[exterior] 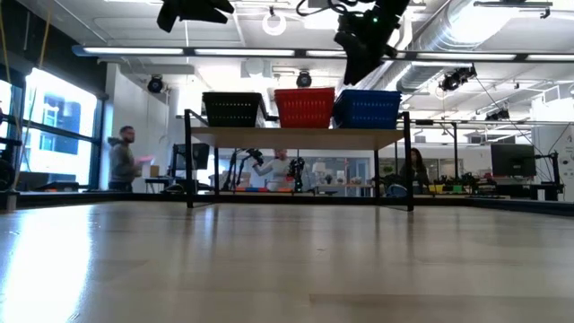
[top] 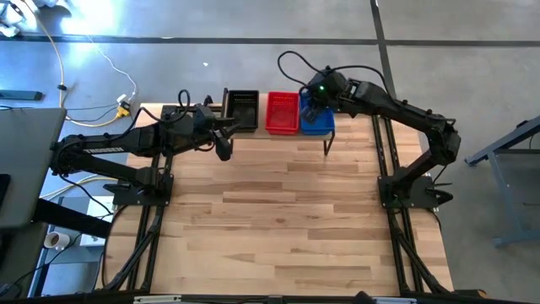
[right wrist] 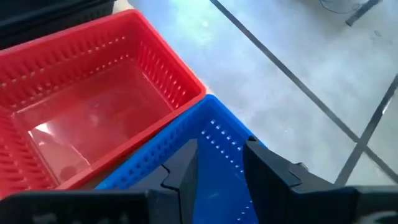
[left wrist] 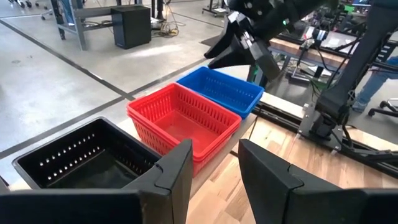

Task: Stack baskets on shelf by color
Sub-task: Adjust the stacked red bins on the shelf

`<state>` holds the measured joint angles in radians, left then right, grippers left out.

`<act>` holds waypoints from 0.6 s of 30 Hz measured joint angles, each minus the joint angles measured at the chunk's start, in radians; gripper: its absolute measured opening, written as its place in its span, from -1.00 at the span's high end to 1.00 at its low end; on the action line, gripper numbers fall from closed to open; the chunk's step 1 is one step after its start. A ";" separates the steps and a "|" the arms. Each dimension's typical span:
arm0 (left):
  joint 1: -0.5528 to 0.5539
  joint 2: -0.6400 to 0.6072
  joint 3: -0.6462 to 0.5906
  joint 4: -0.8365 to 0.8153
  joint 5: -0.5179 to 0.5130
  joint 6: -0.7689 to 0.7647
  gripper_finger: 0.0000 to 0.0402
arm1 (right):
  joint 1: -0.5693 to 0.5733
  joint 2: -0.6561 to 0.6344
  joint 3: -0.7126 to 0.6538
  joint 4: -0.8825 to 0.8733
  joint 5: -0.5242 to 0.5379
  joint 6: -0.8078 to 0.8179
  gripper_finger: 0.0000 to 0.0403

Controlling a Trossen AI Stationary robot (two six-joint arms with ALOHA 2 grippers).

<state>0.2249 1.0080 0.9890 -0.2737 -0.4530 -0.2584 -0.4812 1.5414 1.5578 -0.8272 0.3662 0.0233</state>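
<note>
On the shelf [exterior: 296, 135] at the table's far edge, black baskets [exterior: 233, 109], red baskets [exterior: 305, 107] and blue baskets [exterior: 368, 108] stand side by side on their bottoms. The red ones [left wrist: 186, 118] show nested rims. My right gripper [right wrist: 221, 163] hangs open above the blue baskets [right wrist: 217, 149], slanting down, with nothing between its fingers. In the low view it [exterior: 363, 45] is clear above the shelf. My left gripper [left wrist: 214, 167] stands open and near level, in front of the black basket [left wrist: 87, 158], holding nothing.
The wooden tabletop [top: 278, 219] stretches from the shelf to the near edge. The shelf's thin black legs [exterior: 410, 175] stand on it. People [exterior: 123, 161] and workbenches show in the room beyond. Cables [top: 93, 59] lie on the floor at far left.
</note>
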 joint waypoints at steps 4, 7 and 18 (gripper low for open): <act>0.000 0.000 0.000 -0.007 0.000 0.000 0.40 | -0.017 -0.003 0.000 -0.039 0.049 0.084 0.43; 0.000 0.001 0.000 -0.016 -0.001 0.000 0.40 | -0.041 -0.011 0.000 -0.087 0.068 0.164 0.43; 0.000 0.001 0.000 -0.018 -0.007 0.023 0.40 | -0.081 -0.045 0.000 -0.060 -0.119 0.187 0.43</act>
<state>0.2253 1.0088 0.9890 -0.2913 -0.4599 -0.2359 -0.5619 1.4967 1.5578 -0.8877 0.2467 0.2100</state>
